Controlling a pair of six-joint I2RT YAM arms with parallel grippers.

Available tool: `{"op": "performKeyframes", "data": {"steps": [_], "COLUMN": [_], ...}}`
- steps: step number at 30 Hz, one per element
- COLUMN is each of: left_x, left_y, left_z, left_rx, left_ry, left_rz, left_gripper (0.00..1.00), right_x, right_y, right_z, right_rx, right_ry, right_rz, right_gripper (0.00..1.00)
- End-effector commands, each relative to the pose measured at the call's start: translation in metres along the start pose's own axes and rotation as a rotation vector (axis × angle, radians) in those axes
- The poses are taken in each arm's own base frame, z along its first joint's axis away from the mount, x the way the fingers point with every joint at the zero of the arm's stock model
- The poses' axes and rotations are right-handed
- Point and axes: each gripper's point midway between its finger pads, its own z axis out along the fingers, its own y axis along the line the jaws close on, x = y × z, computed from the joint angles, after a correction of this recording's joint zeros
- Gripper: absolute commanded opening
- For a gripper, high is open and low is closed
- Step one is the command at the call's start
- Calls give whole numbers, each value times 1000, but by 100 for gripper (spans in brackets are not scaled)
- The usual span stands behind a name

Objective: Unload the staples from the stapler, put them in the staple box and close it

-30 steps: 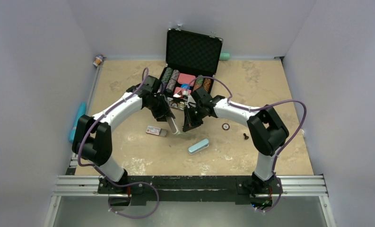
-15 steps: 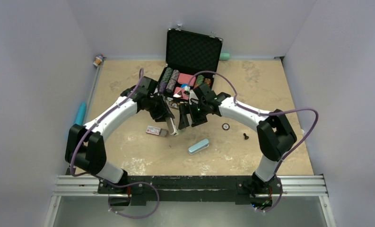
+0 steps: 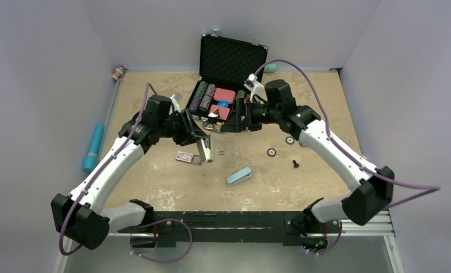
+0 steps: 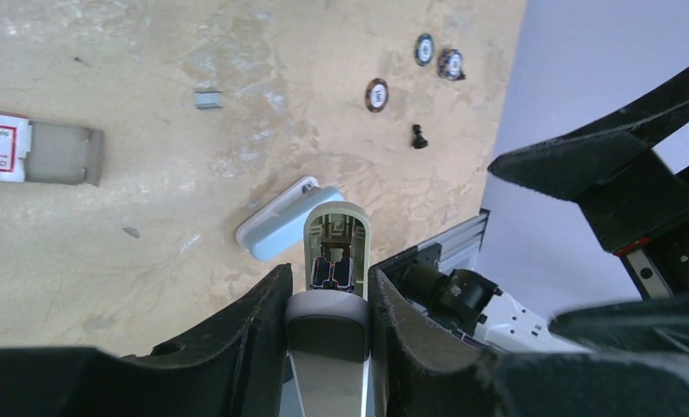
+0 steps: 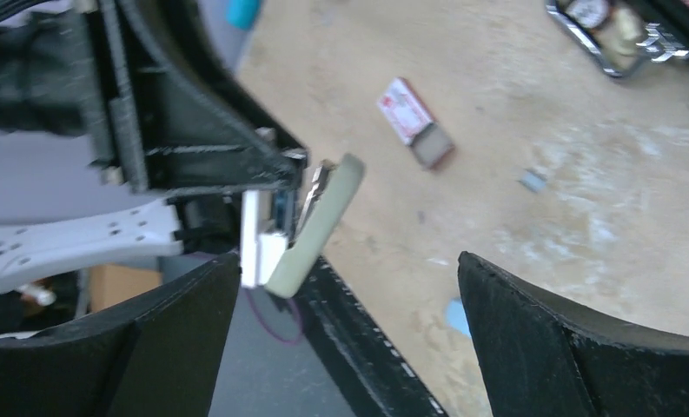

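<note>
The left end effector (image 4: 327, 291) is gripping the pale green stapler (image 4: 336, 234) between its two fingers (image 4: 254, 330). It is holding the stapler tilted above the desk (image 3: 154, 102), with the lower end pointing down. In the left wrist view the front of the stapler is standing open, and the inner channel is showing.

The right end effector (image 3: 235, 118) is hovering near the open poker chip case (image 3: 232, 60) at the back. Its fingers (image 5: 575, 339) are standing wide apart and are holding nothing.

The staples (image 3: 222, 152) are lying on the bare desk as a tiny grey strip. They are near the lower end of the stapler, on its right side in the top view, and nothing is touching them. The small red-and-white box (image 3: 184, 156) is lying on the other side of the stapler, with its grey tray partly slid out.

A light blue oblong case (image 3: 239, 176) is lying nearer to the arm bases. Three poker chips (image 3: 272, 152) and a small black piece (image 3: 295, 164) are lying to the right.
</note>
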Motion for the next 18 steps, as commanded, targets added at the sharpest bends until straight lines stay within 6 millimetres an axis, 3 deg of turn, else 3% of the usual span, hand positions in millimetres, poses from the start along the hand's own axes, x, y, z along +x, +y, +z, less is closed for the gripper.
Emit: {"op": "performKeyframes", "data": {"steps": [1, 5, 10, 15, 18], "left_x": [2, 6, 11, 20, 25], "left_y": [-38, -62, -82, -96, -111], "left_z": [-28, -54, -84, -106, -121], "left_rx": [188, 313, 411, 512, 613], "left_ry": [-36, -72, -114, -130, -141], "left_rz": [52, 84, 133, 174, 203], "left_gripper": [0, 0, 0, 0, 0], "right_x": [-6, -4, 6, 20, 27], "right_y": [74, 98, 111, 128, 148], "right_z": [-44, -76, -98, -109, -109], "right_rx": [-316, -436, -532, -635, -686], "right_ry": [-121, -225, -278, -267, -246], "right_rz": [44, 52, 76, 82, 64], "right_gripper": [99, 99, 99, 99, 99]}}
